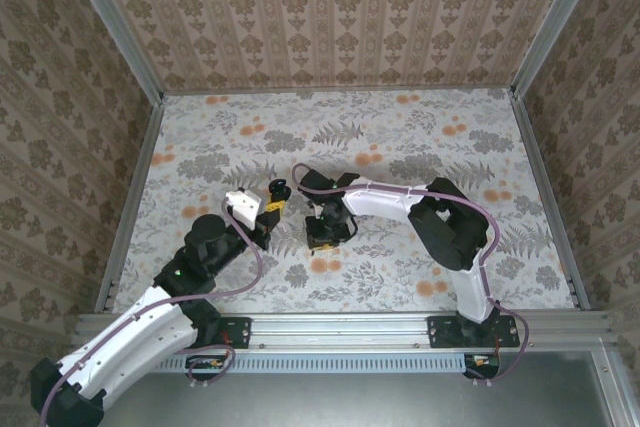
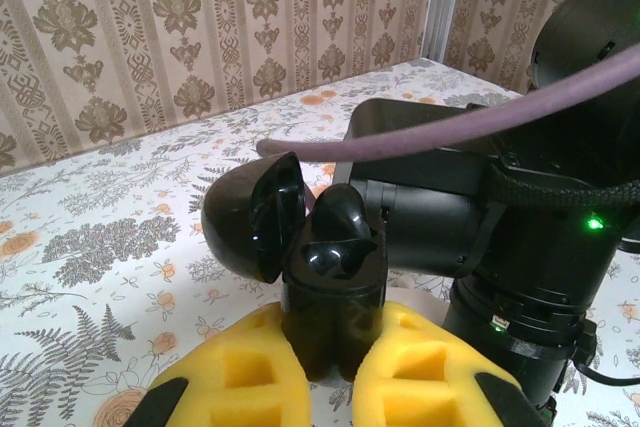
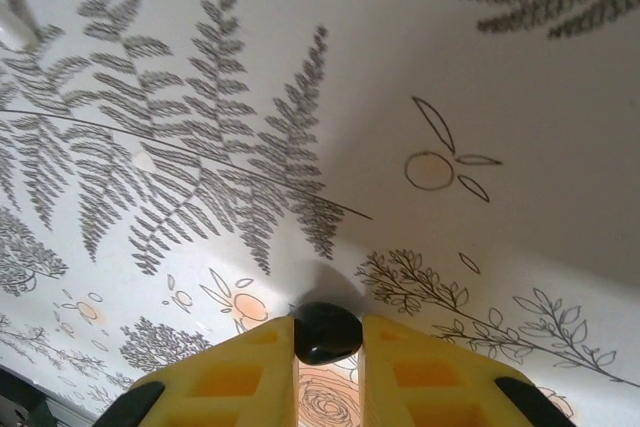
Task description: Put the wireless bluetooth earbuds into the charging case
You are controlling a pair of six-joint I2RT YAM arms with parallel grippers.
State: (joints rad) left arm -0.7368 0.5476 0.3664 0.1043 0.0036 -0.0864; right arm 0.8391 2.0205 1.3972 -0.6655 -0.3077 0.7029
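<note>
Two glossy black shapes between yellow pads: rounded earbud, lidded case.

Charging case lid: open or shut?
Open. Left wrist view shows the lid swung back beside the case, which the left gripper clamps.

The left gripper, reached forward, is clamped shut on the charging case; the right gripper, pointed steeply downward, is pinched closed on an earbud.
</note>
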